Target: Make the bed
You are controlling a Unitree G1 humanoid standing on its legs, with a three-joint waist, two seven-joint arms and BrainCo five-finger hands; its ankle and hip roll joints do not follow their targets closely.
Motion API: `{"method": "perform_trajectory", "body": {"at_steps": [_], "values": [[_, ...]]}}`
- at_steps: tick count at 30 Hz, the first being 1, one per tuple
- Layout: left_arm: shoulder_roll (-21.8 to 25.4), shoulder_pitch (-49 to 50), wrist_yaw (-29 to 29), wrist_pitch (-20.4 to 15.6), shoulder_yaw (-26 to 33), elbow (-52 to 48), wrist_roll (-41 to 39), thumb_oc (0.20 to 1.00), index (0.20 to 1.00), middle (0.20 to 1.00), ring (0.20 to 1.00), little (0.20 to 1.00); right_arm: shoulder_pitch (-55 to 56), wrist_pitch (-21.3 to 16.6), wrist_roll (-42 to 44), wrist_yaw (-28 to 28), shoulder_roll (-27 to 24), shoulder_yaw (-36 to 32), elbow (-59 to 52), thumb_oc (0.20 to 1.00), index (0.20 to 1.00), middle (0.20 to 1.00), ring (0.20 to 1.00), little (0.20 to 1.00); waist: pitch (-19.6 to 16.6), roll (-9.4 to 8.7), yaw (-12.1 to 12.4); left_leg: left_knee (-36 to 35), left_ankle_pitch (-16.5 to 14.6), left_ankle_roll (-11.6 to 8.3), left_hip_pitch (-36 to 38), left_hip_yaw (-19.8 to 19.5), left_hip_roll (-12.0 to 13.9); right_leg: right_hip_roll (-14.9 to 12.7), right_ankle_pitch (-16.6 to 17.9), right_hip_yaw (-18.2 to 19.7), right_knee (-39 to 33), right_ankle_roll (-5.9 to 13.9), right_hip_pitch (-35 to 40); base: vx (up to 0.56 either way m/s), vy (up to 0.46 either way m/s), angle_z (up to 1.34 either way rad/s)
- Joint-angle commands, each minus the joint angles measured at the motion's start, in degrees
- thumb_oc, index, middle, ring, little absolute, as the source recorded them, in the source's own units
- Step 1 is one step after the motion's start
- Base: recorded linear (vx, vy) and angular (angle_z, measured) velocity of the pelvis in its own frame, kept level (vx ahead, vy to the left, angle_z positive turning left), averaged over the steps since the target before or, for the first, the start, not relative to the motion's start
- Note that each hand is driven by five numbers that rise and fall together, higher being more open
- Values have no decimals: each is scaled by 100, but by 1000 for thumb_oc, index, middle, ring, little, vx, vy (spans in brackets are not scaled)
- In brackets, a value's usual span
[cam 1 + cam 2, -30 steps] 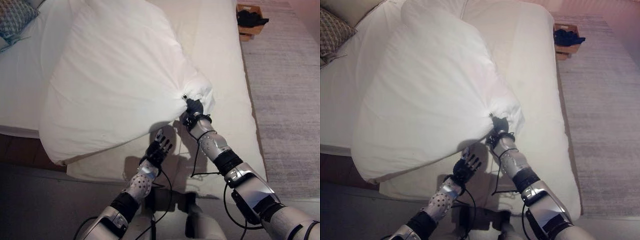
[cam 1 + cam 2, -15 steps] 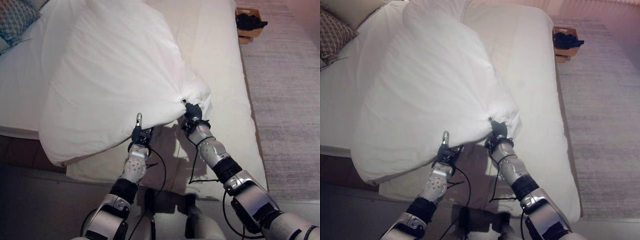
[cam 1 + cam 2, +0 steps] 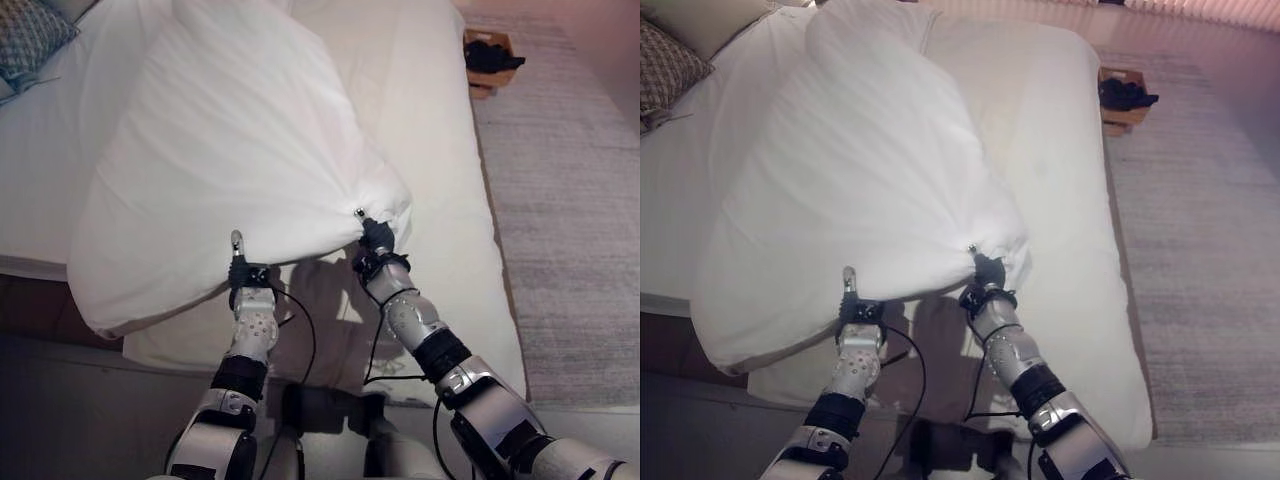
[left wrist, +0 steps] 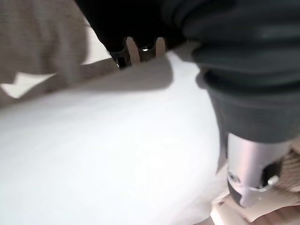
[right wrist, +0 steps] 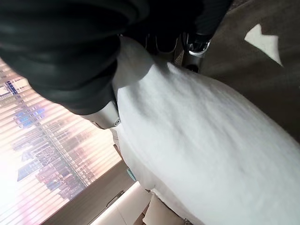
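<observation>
A big white duvet (image 3: 230,150) is held up, ballooning over the bed (image 3: 440,150). My right hand (image 3: 374,238) is shut on a bunched corner of it, well above the mattress near the foot end. In the right wrist view the cloth (image 5: 201,131) runs straight out of that grip. My left hand (image 3: 245,275) sits at the duvet's lower edge, to the left of the right hand, touching the cloth. White cloth (image 4: 117,150) lies close against this hand in the left wrist view.
A patterned pillow (image 3: 30,35) lies at the bed's far left corner. A wooden box (image 3: 488,55) with dark things in it stands on the grey rug (image 3: 570,200) along the bed's right side. Dark floor lies at the bed's near left edge.
My left hand has risen from open below the duvet to its lower edge and moved left. The right hand has kept its hold on the corner and drifted slightly left.
</observation>
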Motion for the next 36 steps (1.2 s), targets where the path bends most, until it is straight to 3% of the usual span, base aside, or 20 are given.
{"method": "perform_trajectory", "body": {"at_steps": [1, 8, 9, 10, 11, 19, 26, 28, 30, 33, 35, 36], "values": [[699, -146, 151, -741, 701, 465, 609, 1000, 1000, 1000, 1000, 1000, 636, -1003, -27, -125, -504, -853, -598, 200, 200, 200, 200, 200, -780, 76, -88, 0, -597, -39, 169, -76, -99, -28, -324, 283, 24, 277, 378, 36, -3, 0], [930, 16, 29, -493, 803, 738, 776, 1000, 1000, 1000, 1000, 1000, 797, -1017, 37, -10, -512, -890, -522, 200, 200, 200, 200, 200, -834, 120, -76, 0, -609, -55, 224, -88, -79, -33, -359, 255, 24, 276, 447, 6, 0, 0], [985, 78, -67, -428, 779, 746, 805, 611, 611, 611, 611, 611, 838, -1003, 43, 35, -534, -894, -527, 200, 200, 200, 200, 200, -836, 128, -75, 0, -613, -58, 228, -96, -80, -35, -367, 244, 24, 272, 461, 0, 0, 0], [1008, 104, -154, -361, 739, 754, 818, 432, 432, 432, 432, 432, 850, -996, 42, 65, -544, -894, -525, 200, 200, 200, 200, 200, -833, 138, -80, 0, -611, -58, 227, -97, -78, -37, -366, 243, 24, 271, 465, 0, 0, 0], [1054, 124, -255, -285, 699, 781, 839, 200, 200, 200, 200, 200, 871, -991, 56, 104, -547, -902, -495, 200, 200, 200, 200, 200, -830, 146, -85, 0, -610, -59, 231, -100, -79, -37, -364, 239, 24, 269, 471, 0, 0, 0], [1423, 323, -949, 143, 403, 550, 1218, 200, 200, 200, 200, 200, 1031, -826, 137, 383, -678, -987, -378, 200, 200, 200, 200, 200, -823, 231, -98, 0, -615, -71, 294, -147, -79, -35, -410, 235, 24, 232, 584, 6, -5, 2], [1523, 465, -1234, 248, 311, 263, 1268, 200, 200, 200, 200, 200, 1119, -602, 313, 661, -652, -949, -260, 200, 200, 200, 200, 200, -766, 462, -132, 61, -642, 50, 590, -209, -39, 74, -1041, 678, 1358, 47, 183, 12, -6, 4], [1538, 516, -1299, 262, 342, 216, 1293, 200, 200, 200, 200, 200, 1132, -567, 327, 750, -671, -909, -215, 200, 200, 200, 200, 200, -693, 443, -76, 690, -812, 75, 361, -211, -132, 68, -1139, 771, 1579, -17, 101, -7, -47, -5], [1478, 471, -1332, 228, 305, 146, 1239, 200, 200, 200, 200, 200, 1209, -558, 355, 795, -684, -936, -243, 200, 200, 200, 200, 200, -581, 437, -87, 1276, -877, -57, -3, -278, -190, 0, -1238, 628, 1741, -85, 65, -80, -63, 4], [1355, 477, -1396, 159, 222, -4, 1171, 200, 200, 200, 200, 200, 1265, -545, 472, 855, -641, -887, -135, 200, 200, 200, 200, 200, -532, 432, -115, 1825, -985, -128, -321, -642, -252, -74, -1320, 484, 1843, -95, 66, -49, 2, 39], [1336, 543, -1331, 80, 285, -152, 1144, 200, 200, 200, 200, 200, 1329, -493, 496, 856, -630, -882, -68, 200, 200, 200, 200, 200, -608, 439, -195, 1677, -946, -165, -318, -710, 90, -157, -1356, 509, 1898, -22, 80, 38, 123, 37], [1336, 545, -1330, 81, 285, -153, 1144, 200, 200, 200, 200, 200, 1330, -493, 496, 856, -630, -881, -69, 200, 200, 200, 200, 200, -607, 439, -195, 1671, -943, -165, -312, -710, 90, -158, -1357, 508, 1898, -22, 83, 68, 279, 26]]}}
